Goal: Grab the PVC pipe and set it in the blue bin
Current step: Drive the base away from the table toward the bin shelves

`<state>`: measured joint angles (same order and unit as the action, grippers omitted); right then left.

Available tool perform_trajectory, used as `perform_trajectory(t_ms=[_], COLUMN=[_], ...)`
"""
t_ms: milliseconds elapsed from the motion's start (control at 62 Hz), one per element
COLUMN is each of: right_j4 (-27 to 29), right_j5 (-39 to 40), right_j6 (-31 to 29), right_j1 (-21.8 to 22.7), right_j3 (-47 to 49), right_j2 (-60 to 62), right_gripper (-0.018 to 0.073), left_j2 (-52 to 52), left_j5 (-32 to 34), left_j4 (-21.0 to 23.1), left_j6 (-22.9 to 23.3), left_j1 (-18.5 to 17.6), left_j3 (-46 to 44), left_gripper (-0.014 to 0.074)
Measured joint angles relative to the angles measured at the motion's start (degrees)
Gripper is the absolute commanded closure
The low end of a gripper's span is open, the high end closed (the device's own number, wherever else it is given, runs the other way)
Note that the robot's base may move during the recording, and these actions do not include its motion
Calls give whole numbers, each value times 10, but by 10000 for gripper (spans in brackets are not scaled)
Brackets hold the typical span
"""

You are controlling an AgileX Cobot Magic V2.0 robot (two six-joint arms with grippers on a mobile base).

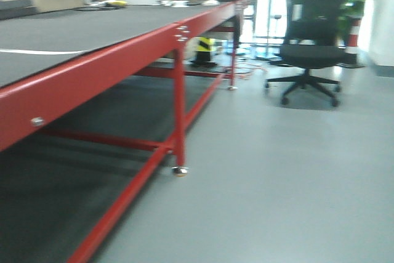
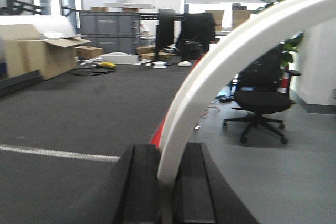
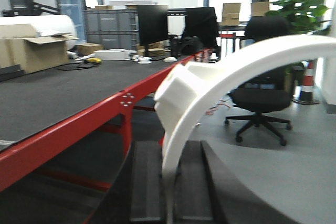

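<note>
The PVC pipe (image 2: 220, 72) is a long white plastic arc. In the left wrist view it rises from between my left gripper's (image 2: 168, 182) black fingers and curves up to the right, above the table edge. My left gripper is shut on it. In the right wrist view the pipe (image 3: 220, 77) also rises from my right gripper (image 3: 169, 182), which is shut on it, and a wider squared white part (image 3: 176, 95) shows behind the arc. The blue bin is out of view. Neither gripper shows in the front view.
A long table with a black top (image 1: 74, 29) and a red frame (image 1: 92, 72) runs along the left, with a white line (image 1: 37, 51) on it. A black office chair (image 1: 311, 53) stands on the grey floor at the right. Boxes and crates (image 2: 110, 24) stand at the far end.
</note>
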<state>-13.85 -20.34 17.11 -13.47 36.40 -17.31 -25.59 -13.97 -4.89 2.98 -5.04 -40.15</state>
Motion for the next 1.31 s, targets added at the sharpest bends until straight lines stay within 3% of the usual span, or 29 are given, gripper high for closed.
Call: perform_trajectory(t_ms=[1306], right_j4=[0], right_j5=[0], right_j6=[0], right_j1=[0], right_j3=[0], right_j2=[0], right_gripper=[722], left_j2=[0], left_j5=[0], left_j4=[0], left_j6=[0], left_j1=[0], left_j3=[0], left_gripper=[707])
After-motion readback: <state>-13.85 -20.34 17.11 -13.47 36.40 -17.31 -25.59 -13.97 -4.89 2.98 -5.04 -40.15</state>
